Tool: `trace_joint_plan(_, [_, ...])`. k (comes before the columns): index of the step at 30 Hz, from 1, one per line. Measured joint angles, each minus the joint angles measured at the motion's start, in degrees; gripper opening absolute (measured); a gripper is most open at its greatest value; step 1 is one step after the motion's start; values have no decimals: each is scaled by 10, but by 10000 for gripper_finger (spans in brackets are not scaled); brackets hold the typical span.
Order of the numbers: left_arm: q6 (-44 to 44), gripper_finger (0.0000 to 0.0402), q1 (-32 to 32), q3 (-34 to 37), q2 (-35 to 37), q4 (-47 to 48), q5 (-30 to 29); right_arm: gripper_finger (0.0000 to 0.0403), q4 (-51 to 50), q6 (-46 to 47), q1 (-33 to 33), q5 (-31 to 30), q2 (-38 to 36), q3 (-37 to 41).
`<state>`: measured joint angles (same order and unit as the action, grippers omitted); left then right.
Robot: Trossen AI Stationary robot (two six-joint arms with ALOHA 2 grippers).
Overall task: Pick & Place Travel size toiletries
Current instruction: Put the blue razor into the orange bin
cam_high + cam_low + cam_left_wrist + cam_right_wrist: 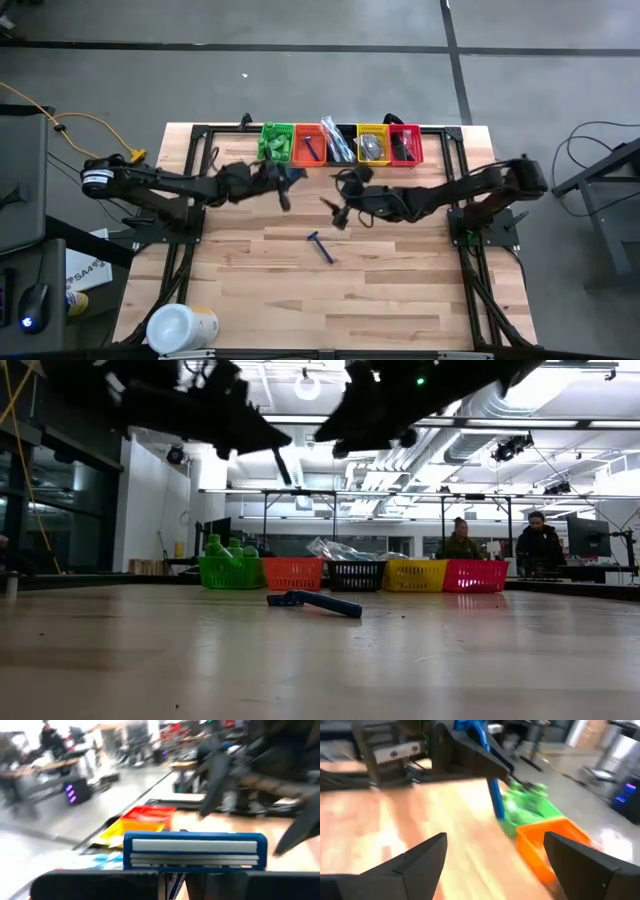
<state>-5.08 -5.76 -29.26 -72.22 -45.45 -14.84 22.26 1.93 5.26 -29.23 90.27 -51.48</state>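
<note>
Razor [195, 851], blue with a grey blade strip, sits pinched in the left gripper [285, 178], whose fingers are pressed onto its handle; in the right wrist view the same razor [487, 770] hangs from that gripper above the table [400, 290], just before the green bin. A second razor [321, 246] lies flat on the table near its middle, well apart from both arms. The right gripper [340, 210] hovers over the table near the left one, its fingers [420, 857] spread wide and holding nothing.

At the near corner of the table stands a white tub [180, 327]; any label on it is too small to read. Off the table's edge, a white sheet [85, 270] carries dark letters that cannot be made out.

Along the far edge runs a row of bins: green [276, 142] with green bottles, orange [308, 145] with a blue razor, black [340, 142] with white-blue toothbrushes, yellow [373, 144] with grey discs, red [405, 144] with dark pieces. The items in the red bin are hard to tell apart. No brand or writing shows on any bin.

Beyond the table, two people [500, 545] sit at desks, one partly hidden behind the red bin.
</note>
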Motion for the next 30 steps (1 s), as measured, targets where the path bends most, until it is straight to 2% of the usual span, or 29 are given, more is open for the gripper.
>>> trace_joint_plan(3, [22, 23, -52, -31, -10, 52, 18, 327, -83, 17, 0, -40, -47, 0])
trace_joint_plan(9, [50, 23, -135, -119, -44, 182, 52, 321, -148, 30, 0, -71, -111, 0])
trace_joint_plan(18, [107, 23, -223, -259, -183, 369, 64, 320, -183, 45, 2, -84, -145, 0])
trace_joint_plan(22, [153, 23, -249, -337, -247, 453, 70, 320, -191, 45, 2, -84, -144, 0])
trace_joint_plan(26, [156, 26, -260, -400, -298, 498, 88, 320, -195, 45, 1, -84, -144, 0])
trace_joint_plan(30, [161, 58, -258, -446, -332, 553, 86, 320, -213, 45, 1, -84, -144, 0])
